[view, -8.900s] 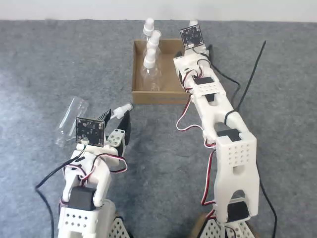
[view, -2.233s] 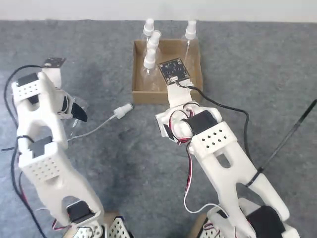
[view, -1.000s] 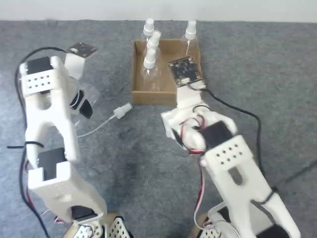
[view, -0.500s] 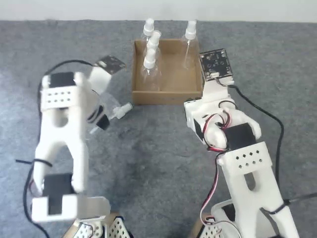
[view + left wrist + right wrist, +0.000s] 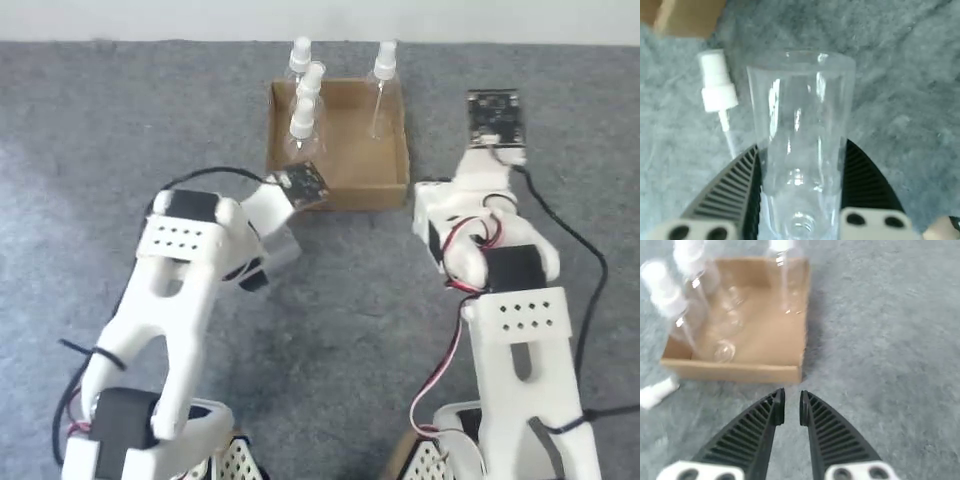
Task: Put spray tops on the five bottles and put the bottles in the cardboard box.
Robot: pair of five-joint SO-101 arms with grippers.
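A: Left wrist status?
B: A clear bottle [image 5: 800, 115] is clamped in the left end effector [image 5: 801, 150], with one ribbed black finger [image 5: 735, 185] pressed on each side.
A: Spray top?
B: A white spray top [image 5: 717, 87] is seen lying on the grey surface [image 5: 905, 75] just beside the bottle, apart from it. Its thin dip tube [image 5: 727, 132] is pointed toward the nearer finger. A corner of the cardboard box [image 5: 685, 15] is seen beyond the spray top.

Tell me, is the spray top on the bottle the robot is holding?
Off. The bottle in the left gripper has no top; the spray top lies loose beside it.
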